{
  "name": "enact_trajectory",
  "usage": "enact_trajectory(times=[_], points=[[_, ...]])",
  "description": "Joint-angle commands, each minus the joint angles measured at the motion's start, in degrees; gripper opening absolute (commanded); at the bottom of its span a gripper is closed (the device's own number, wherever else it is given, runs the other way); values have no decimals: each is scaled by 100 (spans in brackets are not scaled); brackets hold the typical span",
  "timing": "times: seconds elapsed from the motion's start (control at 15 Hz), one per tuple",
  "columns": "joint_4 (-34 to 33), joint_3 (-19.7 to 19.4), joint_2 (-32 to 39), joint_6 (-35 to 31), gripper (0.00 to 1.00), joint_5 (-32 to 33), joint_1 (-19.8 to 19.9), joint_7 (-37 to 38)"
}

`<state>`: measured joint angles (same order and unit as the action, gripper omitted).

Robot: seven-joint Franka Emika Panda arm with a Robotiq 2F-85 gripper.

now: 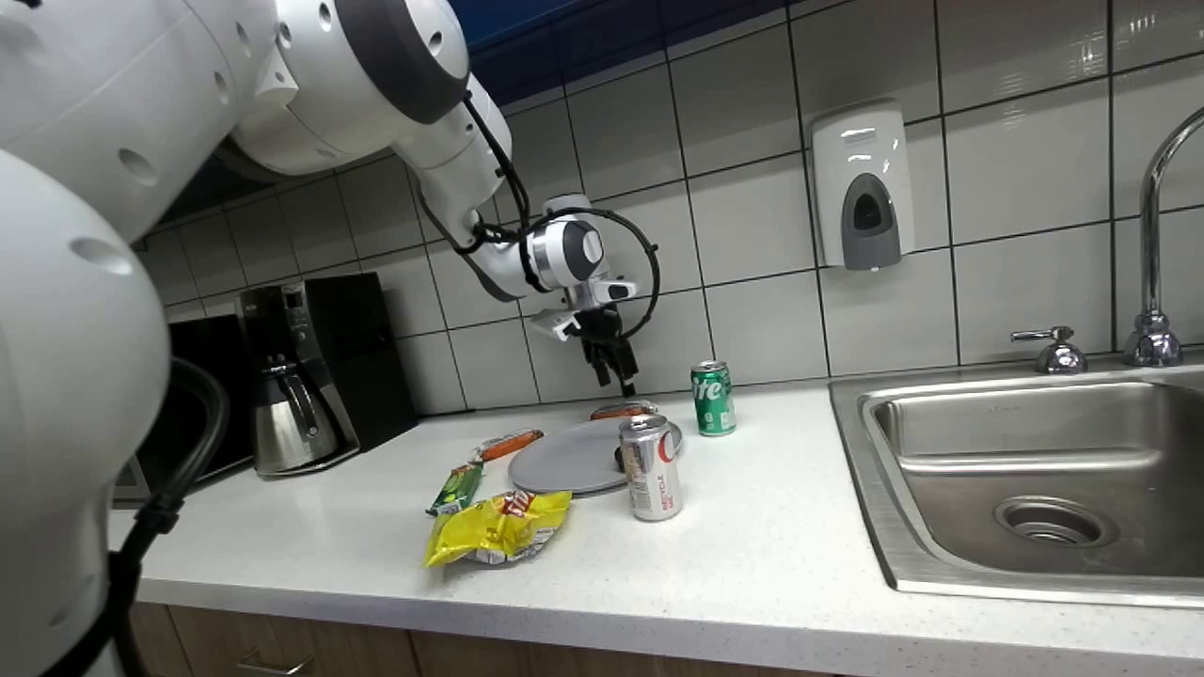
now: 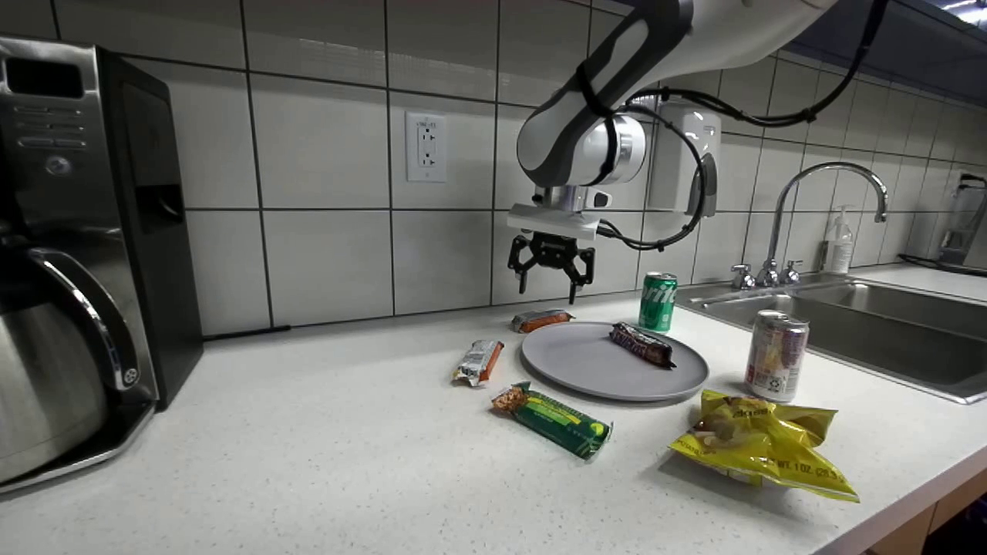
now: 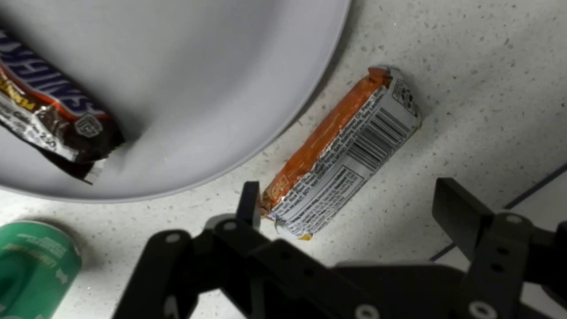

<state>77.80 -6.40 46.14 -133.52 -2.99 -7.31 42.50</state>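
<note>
One orange-and-silver wrapped snack bar (image 3: 341, 155) lies on the counter (image 2: 324, 455) just beside the gray plate (image 2: 574, 362), between it and the tiled wall (image 2: 439, 262), its long axis roughly following the nearest rim. Almost directly above hangs the gripper (image 2: 547, 291), fingers spread wide, holding nothing; in the wrist view the bar slants across the line between the fingertips. On the plate rests a brown-wrapped candy bar (image 2: 641, 345); near the plate are a Sprite can (image 2: 658, 302), a silver soda can (image 2: 777, 354), another orange-wrapped bar (image 2: 478, 362) and a green-wrapped bar (image 2: 559, 420).
</note>
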Motion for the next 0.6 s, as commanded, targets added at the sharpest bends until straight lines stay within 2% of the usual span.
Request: enact_trajectory(times=[0.0, 0.53], points=[[-104, -65, 49, 23, 100, 15, -53, 220], [-260, -124, 155, 217, 100, 20, -139, 863]])
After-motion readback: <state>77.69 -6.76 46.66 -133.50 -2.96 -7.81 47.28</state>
